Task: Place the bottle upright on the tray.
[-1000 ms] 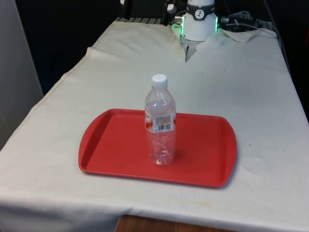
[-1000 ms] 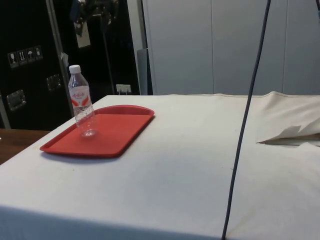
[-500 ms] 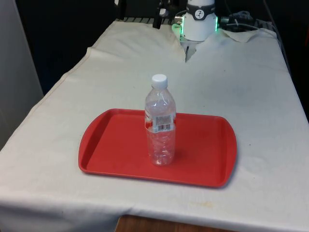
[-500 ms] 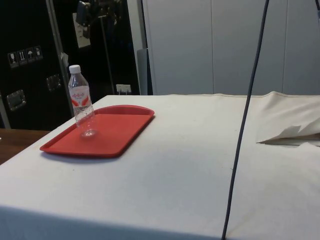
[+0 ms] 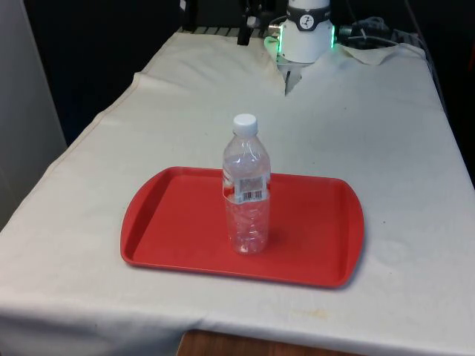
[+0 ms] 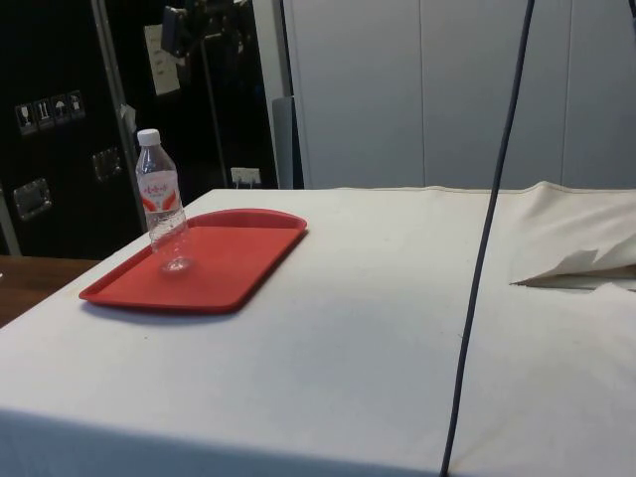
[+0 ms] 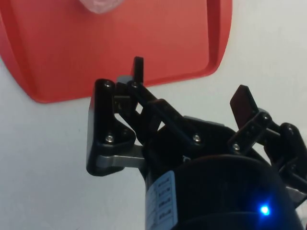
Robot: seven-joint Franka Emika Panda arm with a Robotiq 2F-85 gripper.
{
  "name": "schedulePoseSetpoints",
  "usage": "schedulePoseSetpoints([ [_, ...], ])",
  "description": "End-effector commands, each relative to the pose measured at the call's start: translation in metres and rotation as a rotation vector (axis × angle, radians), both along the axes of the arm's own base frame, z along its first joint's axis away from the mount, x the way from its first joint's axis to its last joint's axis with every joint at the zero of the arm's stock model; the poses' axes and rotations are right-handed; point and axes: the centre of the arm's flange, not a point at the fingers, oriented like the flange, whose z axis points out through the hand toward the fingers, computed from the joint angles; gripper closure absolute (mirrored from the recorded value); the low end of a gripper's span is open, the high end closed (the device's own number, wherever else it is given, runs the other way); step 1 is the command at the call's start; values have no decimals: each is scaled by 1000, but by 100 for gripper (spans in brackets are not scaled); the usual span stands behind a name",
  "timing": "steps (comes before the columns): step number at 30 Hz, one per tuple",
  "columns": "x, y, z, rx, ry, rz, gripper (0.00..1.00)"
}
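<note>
Looks like we're basically done: the bottle [image 5: 246, 189] stands upright, long axis vertical, near the middle of the red tray [image 5: 163, 222] on the desk [image 5: 371, 133], while our jaws [image 7: 189, 79] hang released and empty well above it.

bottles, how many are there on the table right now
1. The bottle stands upright near the middle of the red tray, white cap on top. Nothing in these views could hide another.
</note>
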Motion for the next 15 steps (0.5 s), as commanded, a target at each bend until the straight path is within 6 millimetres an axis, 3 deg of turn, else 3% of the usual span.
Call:
schedulePoseSetpoints([
  [1, -2, 0, 1, 5, 5, -2, 0],
  [15, -34, 0, 0, 95, 77, -11, 0],
])
